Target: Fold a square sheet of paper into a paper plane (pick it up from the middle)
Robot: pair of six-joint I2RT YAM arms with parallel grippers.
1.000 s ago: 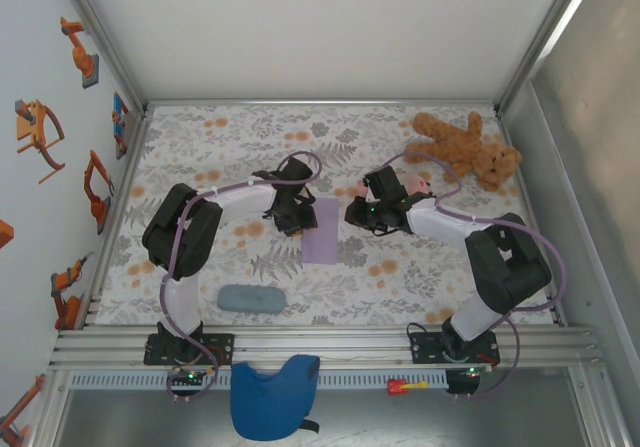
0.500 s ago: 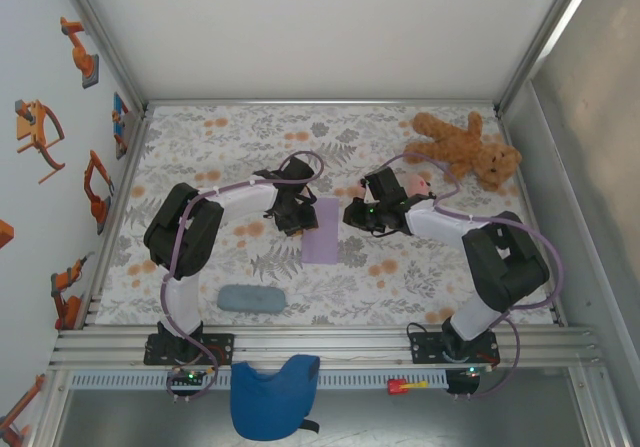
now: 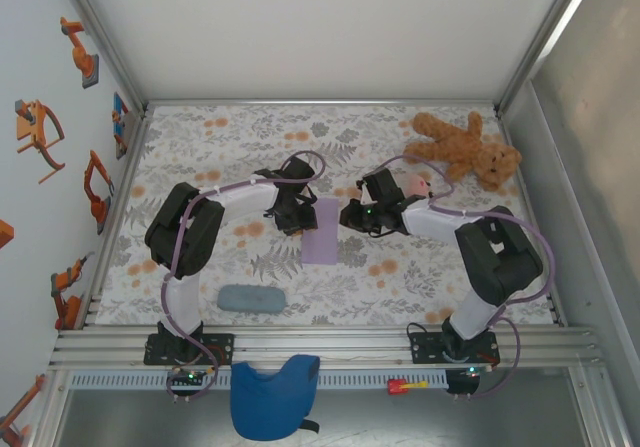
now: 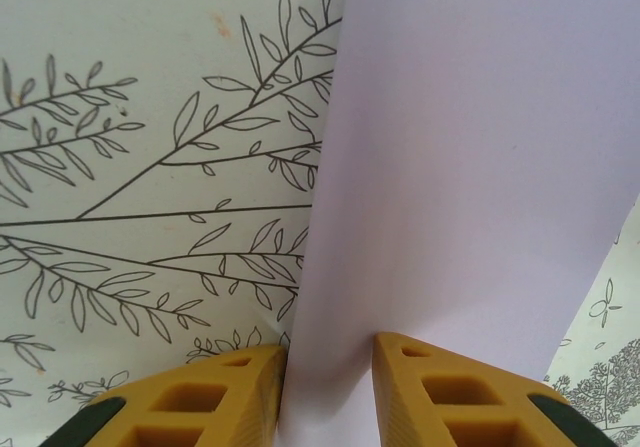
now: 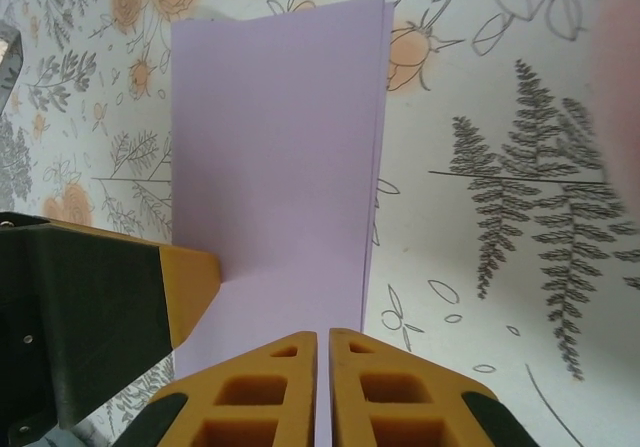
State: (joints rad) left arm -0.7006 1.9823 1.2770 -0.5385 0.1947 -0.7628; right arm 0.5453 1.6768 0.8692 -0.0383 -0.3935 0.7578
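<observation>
The square sheet of paper [image 3: 321,230] is pale lavender and lies as a narrow upright rectangle in the middle of the floral mat, with layered edges along its right side [image 5: 270,137]. My left gripper [image 3: 303,217] is at its left edge. Its yellow jaws [image 4: 330,357] stand a little apart, and a raised hump of the paper [image 4: 460,147] fills the gap and touches both. My right gripper [image 3: 345,217] is at the right edge, its jaws [image 5: 323,342] nearly together. One left finger [image 5: 190,282] presses the sheet's far side.
A brown teddy bear [image 3: 465,147] lies at the back right of the floral mat [image 3: 200,147]. A grey-blue oblong pad [image 3: 251,298] rests near the front left. A blue cloth piece [image 3: 273,395] hangs over the front rail.
My right gripper has crept a little left toward the paper's right edge and its jaws have narrowed. The left gripper and the paper have hardly moved.
</observation>
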